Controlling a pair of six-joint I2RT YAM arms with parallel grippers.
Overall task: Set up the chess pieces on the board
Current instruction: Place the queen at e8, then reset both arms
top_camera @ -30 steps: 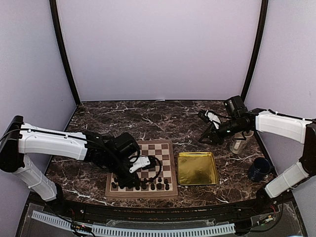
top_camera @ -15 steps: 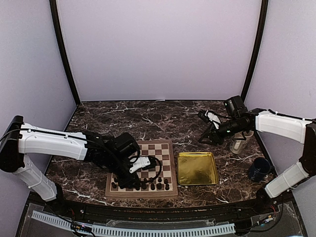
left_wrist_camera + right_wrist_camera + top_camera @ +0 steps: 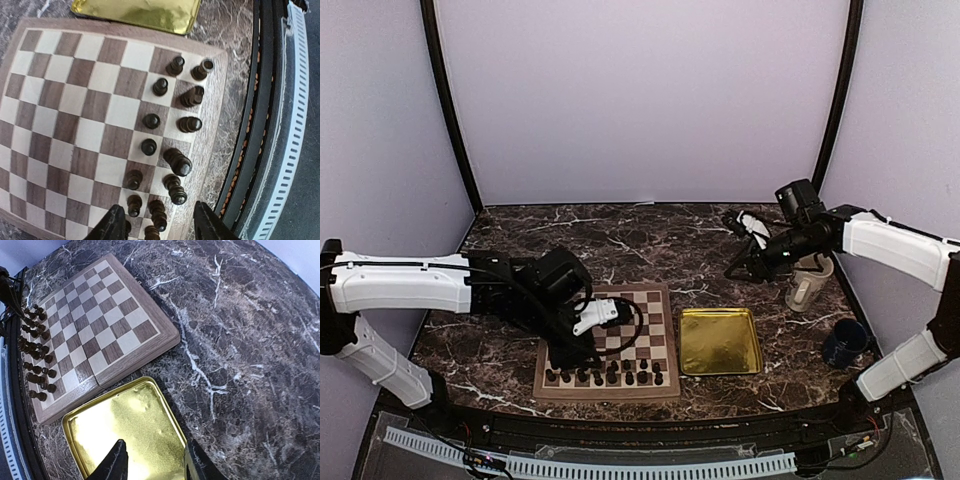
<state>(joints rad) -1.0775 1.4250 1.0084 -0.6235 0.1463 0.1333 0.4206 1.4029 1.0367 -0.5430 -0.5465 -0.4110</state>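
Note:
The board (image 3: pixel 642 305) lies in front of the left arm, and the chess pieces (image 3: pixel 607 376) stand in two rows along its near edge. My left gripper (image 3: pixel 571 352) hangs over the left end of those rows. In the left wrist view the board (image 3: pixel 75 100) fills the frame; my left gripper (image 3: pixel 159 226) is open, with the chess pieces (image 3: pixel 176 165) standing upright below and between its fingers, none gripped. My right gripper (image 3: pixel 735 268) hovers high at the back right. It (image 3: pixel 155 462) is open and empty above the gold tray (image 3: pixel 125 425).
The gold tray (image 3: pixel 720 340) sits just right of the board and holds nothing. A white mug (image 3: pixel 805 287) and a dark blue mug (image 3: pixel 845 342) stand at the far right. The table's black front rail (image 3: pixel 265 125) runs close in front of the piece rows.
My left gripper has opened and lifted away from the pieces at the board's near left corner, and the left arm has drawn back leftward. The right arm has risen slightly.

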